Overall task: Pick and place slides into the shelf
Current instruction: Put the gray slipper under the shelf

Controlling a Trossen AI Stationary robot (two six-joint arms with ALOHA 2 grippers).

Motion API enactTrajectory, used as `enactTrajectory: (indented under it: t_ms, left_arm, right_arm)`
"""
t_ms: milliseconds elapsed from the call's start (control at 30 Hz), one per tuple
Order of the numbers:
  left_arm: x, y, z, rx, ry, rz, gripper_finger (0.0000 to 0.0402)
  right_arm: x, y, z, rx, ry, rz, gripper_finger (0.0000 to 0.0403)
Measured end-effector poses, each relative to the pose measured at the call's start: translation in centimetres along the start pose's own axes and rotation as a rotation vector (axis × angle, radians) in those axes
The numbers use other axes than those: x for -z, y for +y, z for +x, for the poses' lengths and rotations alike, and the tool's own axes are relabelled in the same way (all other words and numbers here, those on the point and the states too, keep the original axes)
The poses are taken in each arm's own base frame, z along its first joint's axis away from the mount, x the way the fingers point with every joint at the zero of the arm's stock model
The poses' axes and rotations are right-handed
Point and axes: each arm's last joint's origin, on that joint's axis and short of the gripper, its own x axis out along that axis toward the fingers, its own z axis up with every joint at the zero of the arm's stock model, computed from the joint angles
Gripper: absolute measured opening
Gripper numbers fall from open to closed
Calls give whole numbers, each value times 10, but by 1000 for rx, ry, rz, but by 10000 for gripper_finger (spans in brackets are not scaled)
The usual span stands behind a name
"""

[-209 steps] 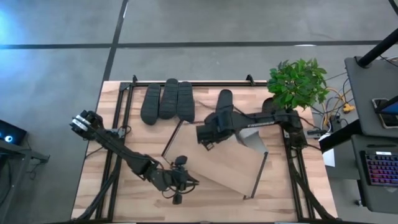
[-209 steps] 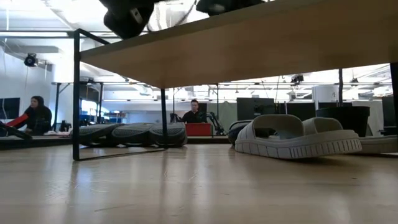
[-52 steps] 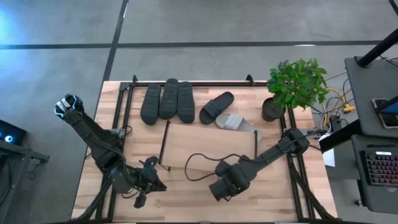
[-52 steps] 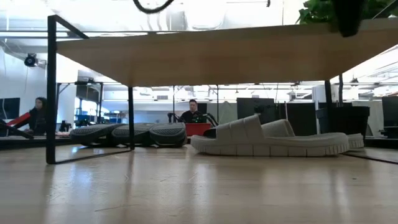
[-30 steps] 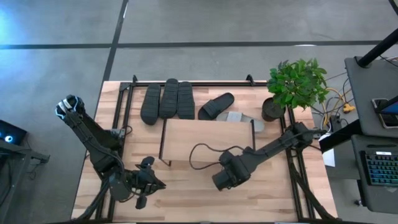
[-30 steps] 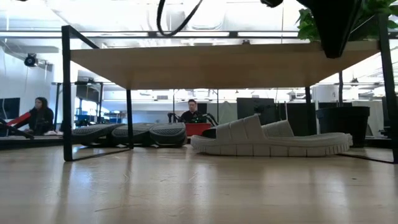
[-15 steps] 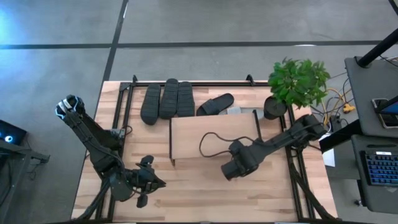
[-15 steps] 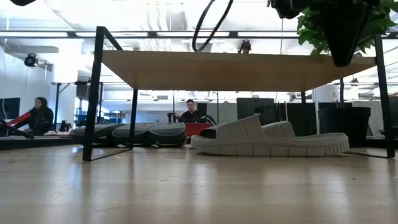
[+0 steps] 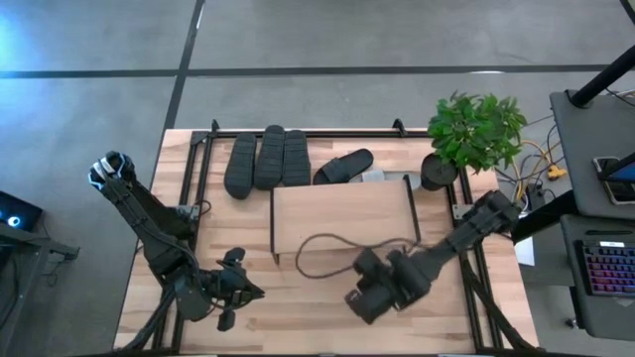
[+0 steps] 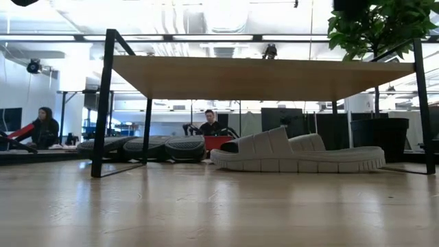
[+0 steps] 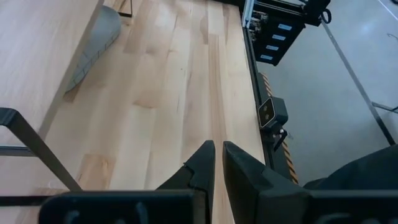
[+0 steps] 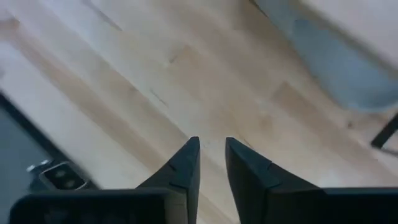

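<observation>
Item log, near edge to far.

1. Left gripper (image 11: pixel 219 146): parked well above the near-left part of the table (image 9: pixel 298 322). Fingers pinched together, only a sliver of gap, nothing in them. Idle.

2. Right gripper (image 12: pixel 212 142): at near-centre, just in front of the shelf. Fingers slightly parted, nothing between them. Change: half a sec ago it sat at the shelf's near edge; it has now let go and backed off toward me. Cable loop trails over the board.

3. Shelf (image 9: pixel 342 218): light wood top board, flat, matte, thin black metal legs. Change: it was skewed and further toward me; now it stands square, pushed back near the slides. I read that as shelf positioning done, so loading can start. No slide sits on the top board yet.

4. Light grey slide (image 10: pixel 295 154): rubbery, ribbed sole, wide strap, on the table beneath the shelf's far-right part. A second pale one seems to lie behind it; can't confirm.

5. Dark slide (image 9: pixel 345 166): lies angled, just beyond the shelf.

6. Three dark slides (image 9: pixel 268 159): side by side, soles up, treaded, far-left of the shelf.

7. Potted plant (image 9: pixel 474 131): far-right corner, leafy, dark pot.

8. Two people (image 10: pixel 209 125) seated in the room beyond.
</observation>
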Motion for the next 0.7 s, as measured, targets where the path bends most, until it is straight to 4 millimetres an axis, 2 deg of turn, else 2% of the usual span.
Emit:
enactTrajectory:
  t_ms: [167, 333, 400, 533, 700]
  left_arm:
    - [4, 3, 0, -24, 30, 16, 18]
    - [9, 7, 0, -47, 86, 34, 18]
    - [9, 8, 0, -47, 98, 39, 18]
    - [12, 11, -1, -74, 125, 58, 18]
    - [18, 18, -3, -144, 182, 48, 18]
  right_arm:
    - [37, 16, 19, -5, -83, 51, 135]
    - [70, 29, 46, 0, -411, 36, 193]
    - [75, 31, 61, 24, -486, 45, 205]
    - [81, 32, 99, 101, -500, 58, 216]
    - [73, 20, 129, 221, -578, 213, 215]
